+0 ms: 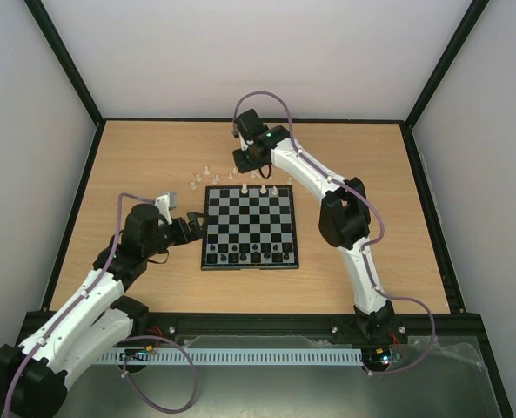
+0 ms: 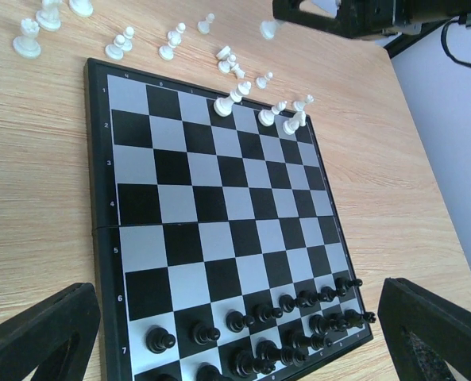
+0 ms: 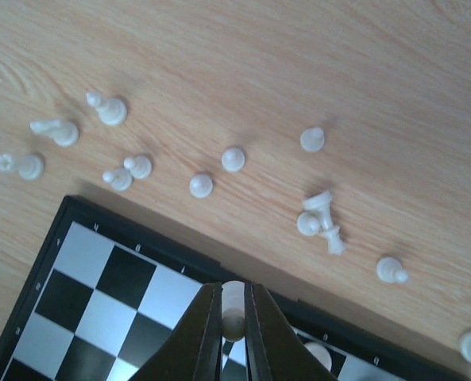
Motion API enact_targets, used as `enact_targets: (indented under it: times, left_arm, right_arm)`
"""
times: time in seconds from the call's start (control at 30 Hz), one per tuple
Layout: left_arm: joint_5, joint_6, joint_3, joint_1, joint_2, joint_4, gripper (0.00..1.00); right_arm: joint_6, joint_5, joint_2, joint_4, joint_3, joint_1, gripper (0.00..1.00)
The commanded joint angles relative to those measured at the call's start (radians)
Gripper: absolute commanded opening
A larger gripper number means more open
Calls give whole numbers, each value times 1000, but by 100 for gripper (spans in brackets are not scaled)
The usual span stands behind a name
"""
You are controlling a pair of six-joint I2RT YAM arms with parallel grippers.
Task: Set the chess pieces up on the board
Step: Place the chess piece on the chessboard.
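Note the table (image 1: 153, 157) carries the board (image 1: 249, 222) at centre. Your R arm (image 1: 362, 261) reaches fwd, elbow bent, wrist pointing down over the board's far edge. L arm (image 1: 92, 292) lies low, aimed at the board's left edge. L pincer (image 2: 235, 341) stands wide, holding nothing. R pincer (image 3: 233, 317) is narrow, holding a white piece (image 3: 233, 295). Black pieces (image 1: 253, 254) stand on the near two rows; loose white pieces (image 3: 116, 143) lie on the table beyond the far edge.

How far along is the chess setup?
Done: black pieces stand in two rows on the board's near side, and a few white pieces on its far row. In hand: right end effector shut on a white piece. Remaining: loose white pieces on the table.
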Motion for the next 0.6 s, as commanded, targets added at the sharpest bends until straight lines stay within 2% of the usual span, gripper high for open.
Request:
enact_targets:
  times: [0.0,0.23,0.57]
  left_arm:
    - [-2,-3,-5,6,-23,-4,99]
    - [4,-4,-4,6,-35,-11,99]
    - [22,5,-6,6,-39,-13,99]
  right_arm:
    - [5,19,-74,-47,-66,27,9]
    - [35,86,-121,-77,-132,61,9]
    - [100,165,-372,-59,-458,61,10]
